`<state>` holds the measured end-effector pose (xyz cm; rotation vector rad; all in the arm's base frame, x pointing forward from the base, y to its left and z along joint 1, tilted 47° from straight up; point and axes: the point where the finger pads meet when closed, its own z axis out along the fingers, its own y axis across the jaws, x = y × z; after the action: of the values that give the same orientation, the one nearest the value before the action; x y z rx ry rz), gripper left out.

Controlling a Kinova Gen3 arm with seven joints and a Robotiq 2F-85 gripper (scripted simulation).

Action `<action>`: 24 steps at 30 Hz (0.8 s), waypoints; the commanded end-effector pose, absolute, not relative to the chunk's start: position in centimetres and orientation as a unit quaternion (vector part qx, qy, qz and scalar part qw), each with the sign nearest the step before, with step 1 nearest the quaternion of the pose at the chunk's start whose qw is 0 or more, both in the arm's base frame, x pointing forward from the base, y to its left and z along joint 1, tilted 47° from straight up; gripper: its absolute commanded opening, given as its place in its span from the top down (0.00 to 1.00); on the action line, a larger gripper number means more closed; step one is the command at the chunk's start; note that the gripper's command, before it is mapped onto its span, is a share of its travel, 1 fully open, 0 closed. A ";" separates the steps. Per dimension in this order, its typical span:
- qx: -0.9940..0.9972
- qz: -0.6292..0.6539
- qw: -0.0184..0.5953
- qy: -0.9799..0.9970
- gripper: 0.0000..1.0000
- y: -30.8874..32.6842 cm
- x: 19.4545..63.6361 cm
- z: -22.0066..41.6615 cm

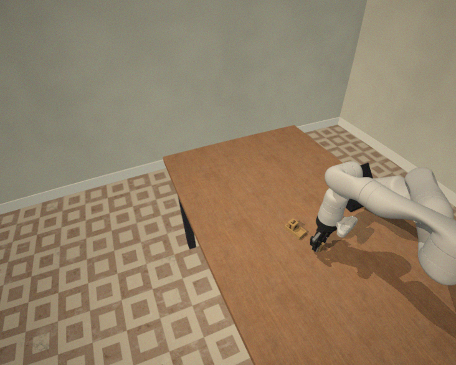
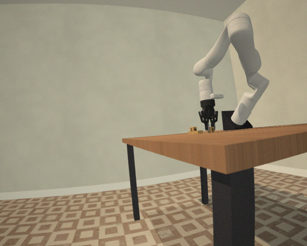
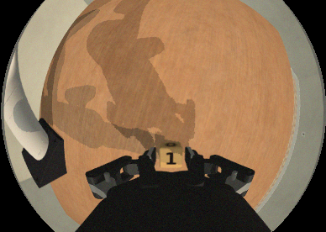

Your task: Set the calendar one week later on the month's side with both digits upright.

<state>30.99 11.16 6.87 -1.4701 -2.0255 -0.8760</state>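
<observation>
Tray: one cube inside | other cube outside, between fingers
</observation>
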 end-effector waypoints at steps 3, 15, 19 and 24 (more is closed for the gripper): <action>-0.538 -0.321 0.242 -0.741 0.54 11.1 31.0 6.9; -0.538 -0.321 0.242 -0.741 0.74 11.1 31.0 6.9; -0.538 -0.321 0.242 -0.741 0.74 11.1 31.0 6.9; -0.538 -0.321 0.242 -0.741 0.74 11.1 31.0 6.9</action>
<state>31.00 11.14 6.88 -1.4706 -2.0255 -0.8764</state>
